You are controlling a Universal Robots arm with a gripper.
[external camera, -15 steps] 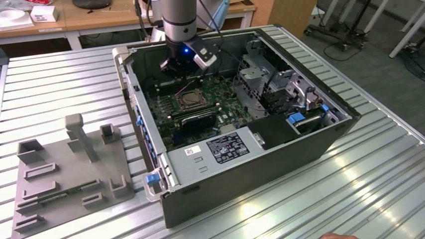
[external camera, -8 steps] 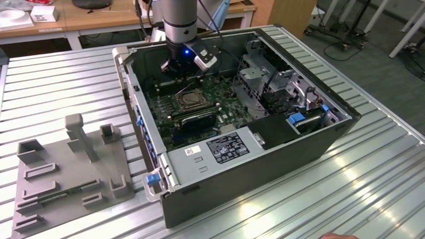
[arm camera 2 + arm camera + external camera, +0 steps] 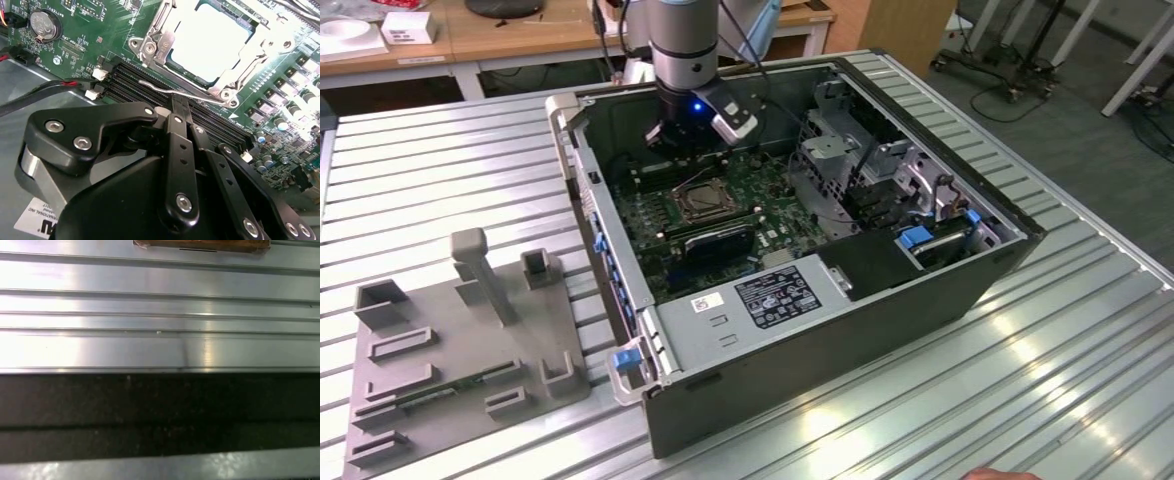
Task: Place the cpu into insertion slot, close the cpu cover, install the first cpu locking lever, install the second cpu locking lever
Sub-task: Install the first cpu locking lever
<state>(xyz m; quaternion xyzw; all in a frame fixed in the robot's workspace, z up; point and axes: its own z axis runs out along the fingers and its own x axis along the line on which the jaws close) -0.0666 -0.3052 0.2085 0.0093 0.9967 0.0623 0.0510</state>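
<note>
**Q:** Step in hand, and where is the cpu?

**R:** The cpu (image 3: 210, 35), pale and flat, is seen seated in the insertion slot (image 3: 698, 200) near the computer case's (image 3: 881, 300) far wall, framed by the bright stamped-metal cpu cover (image 3: 155, 47). Lever work is judged to be under way: a thin bent wire locking lever (image 3: 170, 90) lies just beside the clenched black fingers of the end effector (image 3: 181, 100).

**Q:** What is called for next?

**R:** A controlled sweep and tuck of the springy wire.

Memory slots (image 3: 150, 92) and drive cage (image 3: 854, 165) crowd the insertion slot (image 3: 698, 200).
</note>
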